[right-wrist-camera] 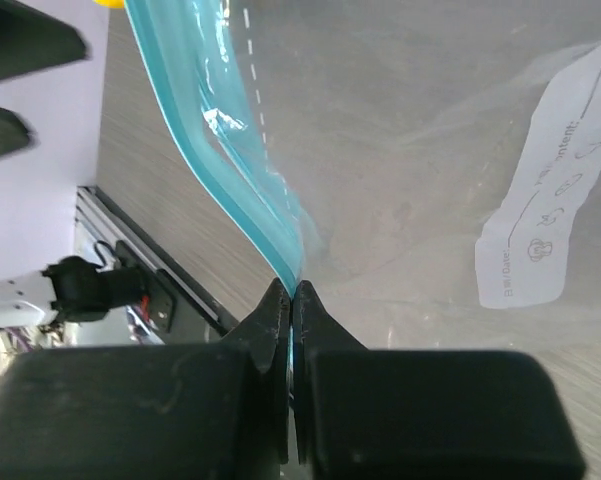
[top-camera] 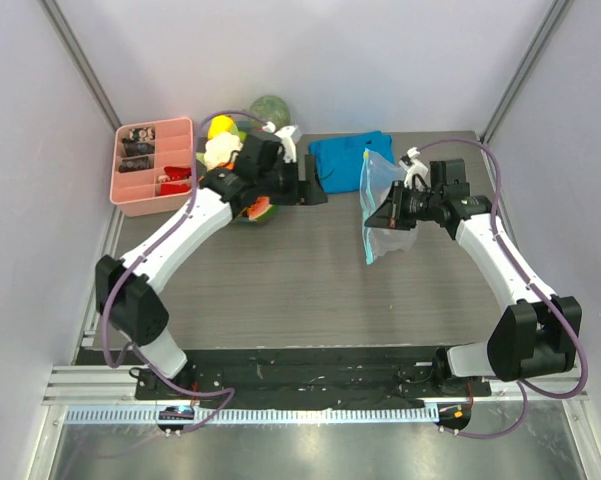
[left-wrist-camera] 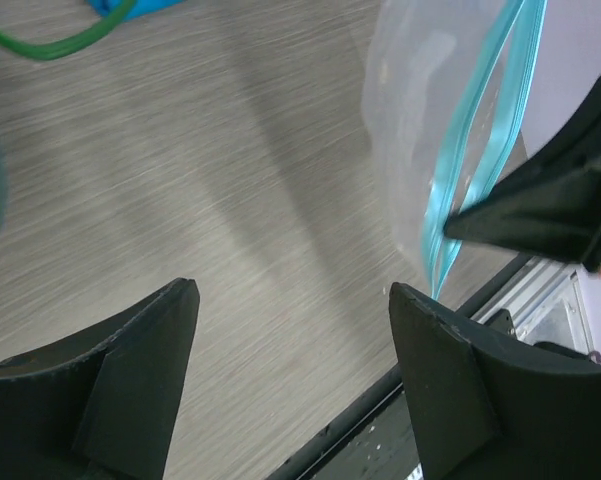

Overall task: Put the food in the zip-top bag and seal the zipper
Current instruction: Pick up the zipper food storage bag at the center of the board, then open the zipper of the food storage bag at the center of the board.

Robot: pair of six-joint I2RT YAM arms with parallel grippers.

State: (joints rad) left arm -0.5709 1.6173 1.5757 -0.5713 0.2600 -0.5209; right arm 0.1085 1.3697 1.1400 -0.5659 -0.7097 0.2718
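Note:
The clear zip-top bag [top-camera: 382, 200] hangs lifted off the table, its blue-teal zipper [right-wrist-camera: 235, 160] along one edge. My right gripper [right-wrist-camera: 292, 290] is shut on that zipper strip and holds the bag up; in the top view the right gripper [top-camera: 377, 215] is right of centre. My left gripper [left-wrist-camera: 290, 295] is open and empty above bare table, just left of the bag [left-wrist-camera: 420, 130]; in the top view the left gripper [top-camera: 315, 188] is near the blue cloth. A yellow fruit [top-camera: 220, 127] lies at the back left. Other fruits are hidden by the left arm.
A pink divided tray [top-camera: 152, 165] stands at the back left. White cauliflower [top-camera: 218, 152] and a watermelon slice [top-camera: 257, 210] lie beside the left arm. A folded blue cloth [top-camera: 345, 158] lies at the back centre. White walls close in both sides.

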